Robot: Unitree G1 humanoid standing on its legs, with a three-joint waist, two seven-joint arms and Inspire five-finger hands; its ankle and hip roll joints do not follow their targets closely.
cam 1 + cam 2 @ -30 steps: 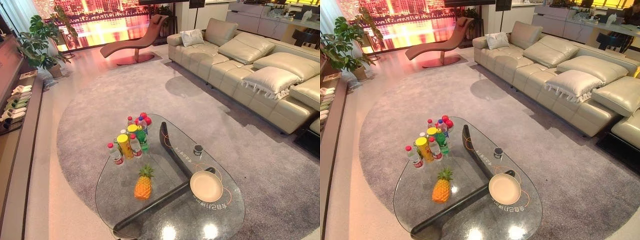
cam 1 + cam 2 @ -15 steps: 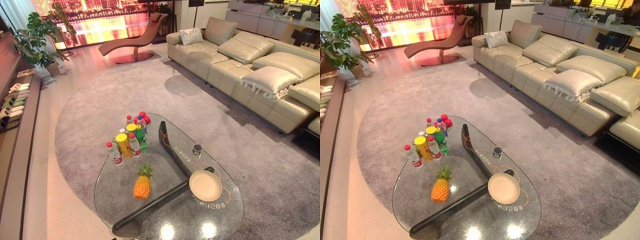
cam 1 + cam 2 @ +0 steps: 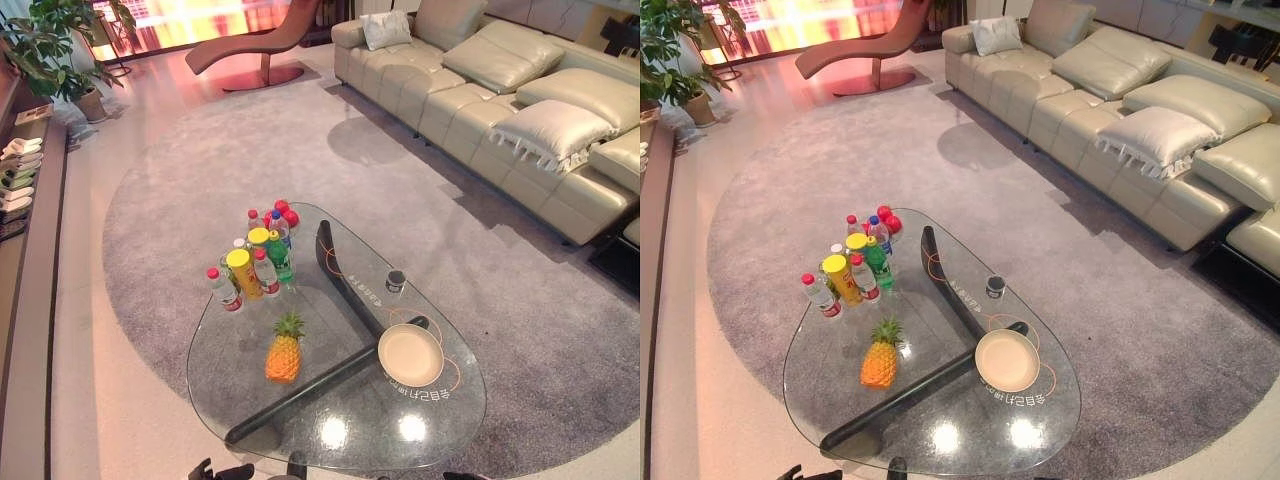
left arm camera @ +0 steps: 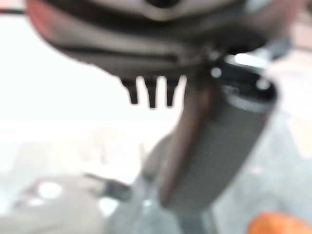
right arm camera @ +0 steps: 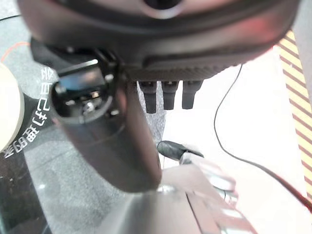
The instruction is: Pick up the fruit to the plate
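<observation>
The pineapple (image 3: 284, 351) lies on its side on the glass surface (image 3: 250, 400), lower centre of the frame, well apart from the empty plate (image 3: 410, 355) to its right. Bottles (image 3: 255, 262) cluster behind it. The left robot hand (image 4: 151, 92) and the right robot hand (image 5: 165, 95) show straight, relaxed fingers, holding nothing. The fruit looks heavy, stiff and rough-skinned, unlikely to slip; I'd grasp the orange body low around its middle, since the leafy crown seems too weak.

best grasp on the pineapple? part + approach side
Probably grip the orange body of the pineapple, not the leafy crown. It lies on its side on the glass table, crown pointing away, so wrap the body from its near side; bottles crowd only the far side.
</observation>
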